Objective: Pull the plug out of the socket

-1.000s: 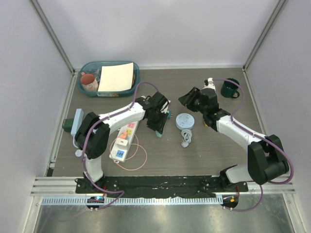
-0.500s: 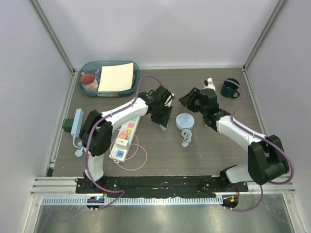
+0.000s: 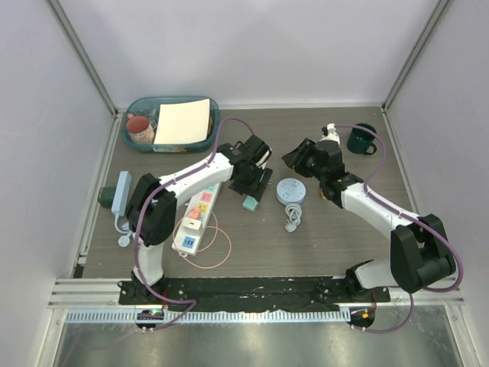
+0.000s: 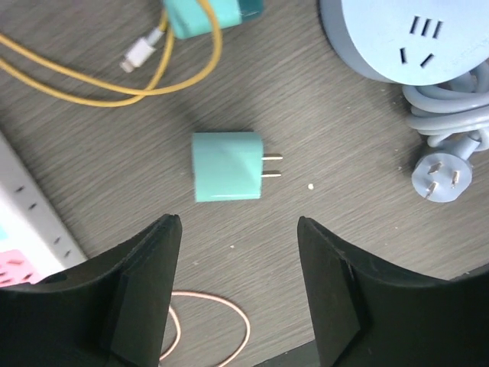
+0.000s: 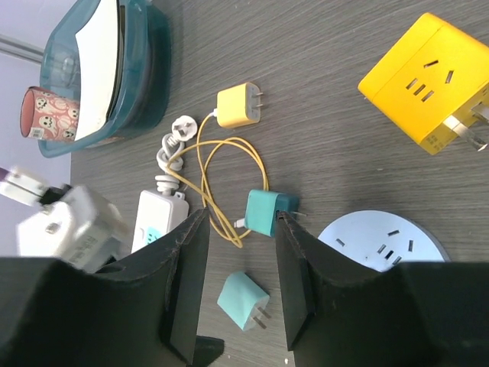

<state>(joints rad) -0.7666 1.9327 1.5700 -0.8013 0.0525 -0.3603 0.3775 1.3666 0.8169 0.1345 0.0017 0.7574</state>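
My left gripper [image 4: 238, 229] backed toward 12 o'clock, released.
The plug [image 3: 192, 223] at 8 o'clock looks light, rigid, slick; I'd pinch its sides.

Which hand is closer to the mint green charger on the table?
Left. The left hand hovers directly above the mint green charger; the right hand is farther off, back and to its right.

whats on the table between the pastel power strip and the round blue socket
A mint two-prong adapter, lying loose between the power strip and the round socket, clearest in the left wrist view.
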